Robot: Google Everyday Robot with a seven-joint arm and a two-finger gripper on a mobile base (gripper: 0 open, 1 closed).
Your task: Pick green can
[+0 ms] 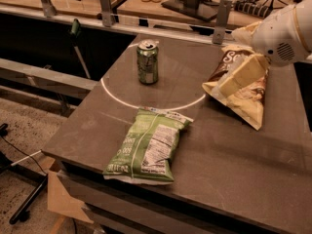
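The green can (pixel 147 61) stands upright on the dark table (pixel 234 155), toward its far left, with a silver top and pull-tab. My gripper (pixel 240 53) is at the right side of the table, well to the right of the can and above a brown chip bag (pixel 242 91). Its pale fingers (pixel 242 75) are spread apart and hold nothing. The white arm housing (pixel 285 32) is behind them at the right edge of the view.
A flat green chip bag (pixel 148 146) lies near the table's front edge. A white arc (pixel 146 104) is marked on the tabletop around the can. A railing with metal posts (pixel 105 6) runs behind the table. The floor drops away at left.
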